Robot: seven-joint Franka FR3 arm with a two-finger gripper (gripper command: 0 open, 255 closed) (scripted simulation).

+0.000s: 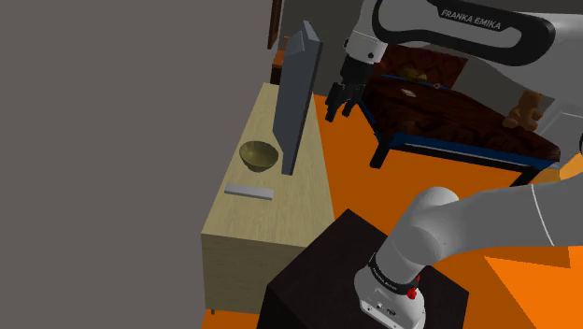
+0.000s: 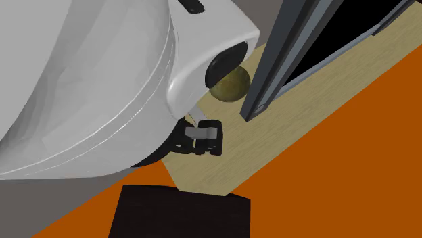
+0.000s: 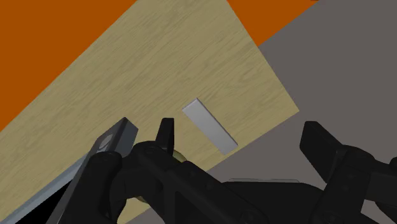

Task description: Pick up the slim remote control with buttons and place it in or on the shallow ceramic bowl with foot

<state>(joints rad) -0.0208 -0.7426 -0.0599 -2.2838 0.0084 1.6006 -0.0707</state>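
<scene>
- well, the remote point(image 1: 248, 192) lies flat at the cabinet's point(image 1: 299, 198) near end, just beside the bowl point(image 1: 259, 155).
- the screen point(image 1: 297, 93) stands close to both, so come down clear of it.
- the gripper point(image 1: 340, 107) hangs high, fingers wide apart and empty; line them up across the remote's narrow width.

Upright flat screen point(image 1: 297, 98) is standing along the wooden cabinet top point(image 1: 280, 207), dividing it. Gripper point(image 1: 340, 103), jaws apart, is hanging on the screen's right in the shoulder view; bowl point(image 1: 259, 155) and grey remote point(image 1: 248, 192) are lying in the strip on its left. Grey wall point(image 1: 112, 140) is bounding that strip's far side. Bowl is sitting just beside the screen; room above both items is lying open.
</scene>
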